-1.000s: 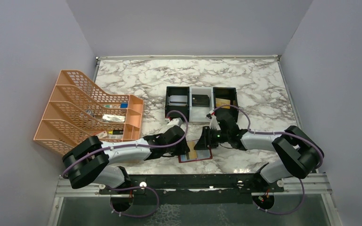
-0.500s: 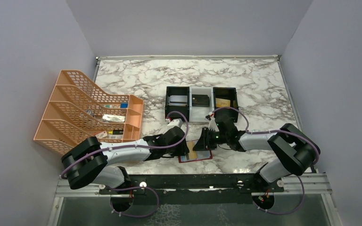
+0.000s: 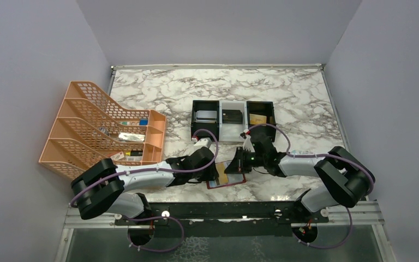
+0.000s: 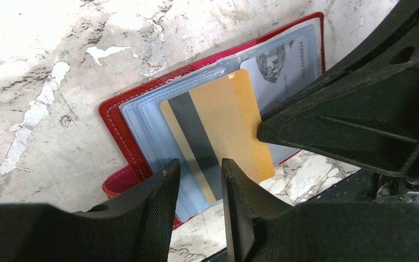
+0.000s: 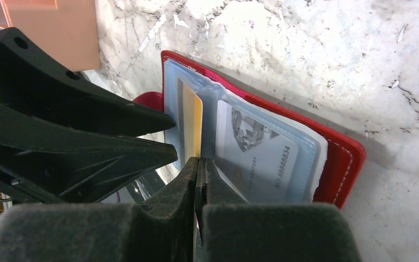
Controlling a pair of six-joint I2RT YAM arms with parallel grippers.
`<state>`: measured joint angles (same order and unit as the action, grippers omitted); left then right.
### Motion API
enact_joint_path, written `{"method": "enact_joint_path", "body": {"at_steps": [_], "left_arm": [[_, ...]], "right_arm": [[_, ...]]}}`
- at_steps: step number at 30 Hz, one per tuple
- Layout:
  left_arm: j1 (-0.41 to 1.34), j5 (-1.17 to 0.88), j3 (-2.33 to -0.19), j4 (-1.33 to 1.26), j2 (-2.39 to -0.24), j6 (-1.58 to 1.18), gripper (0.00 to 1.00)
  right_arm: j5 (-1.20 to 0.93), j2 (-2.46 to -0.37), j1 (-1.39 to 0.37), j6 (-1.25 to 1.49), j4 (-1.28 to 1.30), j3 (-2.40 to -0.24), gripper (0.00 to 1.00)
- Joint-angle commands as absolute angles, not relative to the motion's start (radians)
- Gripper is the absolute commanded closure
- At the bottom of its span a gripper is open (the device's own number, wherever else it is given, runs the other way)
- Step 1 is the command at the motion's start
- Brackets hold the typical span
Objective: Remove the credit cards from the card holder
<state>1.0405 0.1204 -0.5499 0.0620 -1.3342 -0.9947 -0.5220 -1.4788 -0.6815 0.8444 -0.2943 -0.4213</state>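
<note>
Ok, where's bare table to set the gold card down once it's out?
Bare marble lies behind the tray to the back wall, and right of it to the table edge. A narrower gap sits between the orange rack and tray. Crowded near centre: left gripper and right gripper, pinching the gold card, meet over the wallet.

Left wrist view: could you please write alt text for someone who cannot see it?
A gold card with a dark stripe lies across an open red card holder on a marble table, the right gripper at its edge.
</note>
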Motion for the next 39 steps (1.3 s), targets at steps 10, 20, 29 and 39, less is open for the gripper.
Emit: {"method": "enact_joint_path", "body": {"at_steps": [10, 20, 29, 39], "left_arm": [[1.054, 0.179, -0.552, 0.177, -1.351, -0.992, 0.64], [1.086, 0.205, -0.582, 0.193, -1.414, -0.994, 0.72], [1.094, 0.228, -0.583, 0.222, -1.396, -0.999, 0.74], [1.094, 0.248, -0.583, 0.255, -1.369, -0.985, 0.74]], "right_arm": [[-0.474, -1.424, -0.686, 0.832, -0.265, -0.393, 0.99], [-0.498, -1.465, -0.686, 0.851, -0.330, -0.379, 0.85], [-0.531, -1.497, -0.687, 0.884, -0.387, -0.369, 0.86], [-0.454, -1.396, -0.679, 0.820, -0.258, -0.362, 0.92]]}}
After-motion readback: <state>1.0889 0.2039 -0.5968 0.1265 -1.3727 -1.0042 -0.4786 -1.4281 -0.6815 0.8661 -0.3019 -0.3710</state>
